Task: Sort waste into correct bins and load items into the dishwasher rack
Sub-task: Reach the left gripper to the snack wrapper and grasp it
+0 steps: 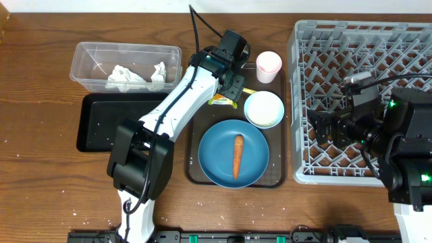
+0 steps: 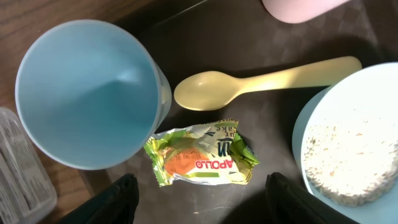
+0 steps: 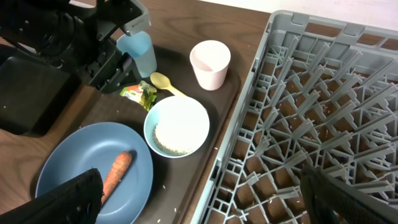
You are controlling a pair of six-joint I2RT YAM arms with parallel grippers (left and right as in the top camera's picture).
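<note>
Overhead view: the left arm reaches across the brown serving tray (image 1: pixel 192 158), its left tool (image 1: pixel 233 88) covering the tray's far-left corner, with only an edge of the yellow-green snack wrapper (image 1: pixel 221 101) showing. The left wrist view shows what the arm hides: the wrapper (image 2: pixel 200 154) lies flat on the tray between a light blue cup (image 2: pixel 87 93), a yellow spoon (image 2: pixel 261 81) and the white bowl (image 2: pixel 354 93) holding rice (image 2: pixel 345 162). The left tool (image 2: pixel 205 202) is open, its fingers spread either side of the wrapper, which lies just beyond the tips; no contact is visible. The right tool (image 3: pixel 208 205) hangs wide open and empty over the left side of the grey dishwasher rack (image 3: pixel 311 93), well apart from the pink cup (image 3: pixel 209 62). The carrot (image 1: pixel 237 156) lies on the blue plate (image 1: pixel 216 162). Crumpled tissue (image 1: pixel 128 75) sits in the clear tub (image 1: pixel 84 64); the black tray (image 1: pixel 101 121) lies beside it on the counter (image 1: pixel 40 169).
</note>
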